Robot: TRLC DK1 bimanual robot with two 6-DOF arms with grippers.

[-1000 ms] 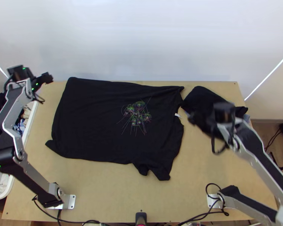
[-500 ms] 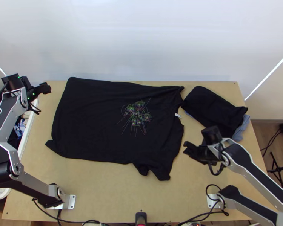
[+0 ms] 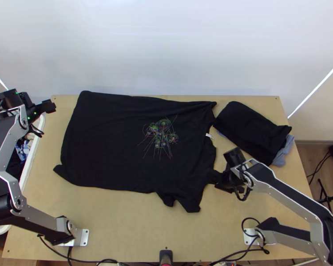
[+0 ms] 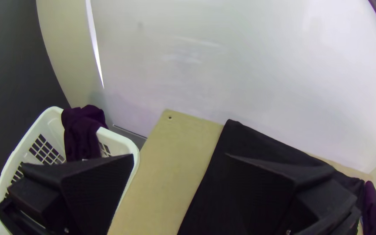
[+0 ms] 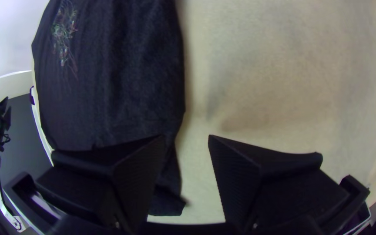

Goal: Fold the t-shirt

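Top view: the black fabric t-shirt (image 3: 117, 142) lies spread on the light wooden surface (image 3: 122, 221). Left wrist view: the black left hand (image 4: 179, 154) gapes, empty. Right wrist view: the black right hand (image 5: 187, 136) gapes by the t-shirt's edge; best pinch every layer low.

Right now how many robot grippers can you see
2: the left gripper, open, by the white basket; the right gripper, open, at the edge of the t-shirt.
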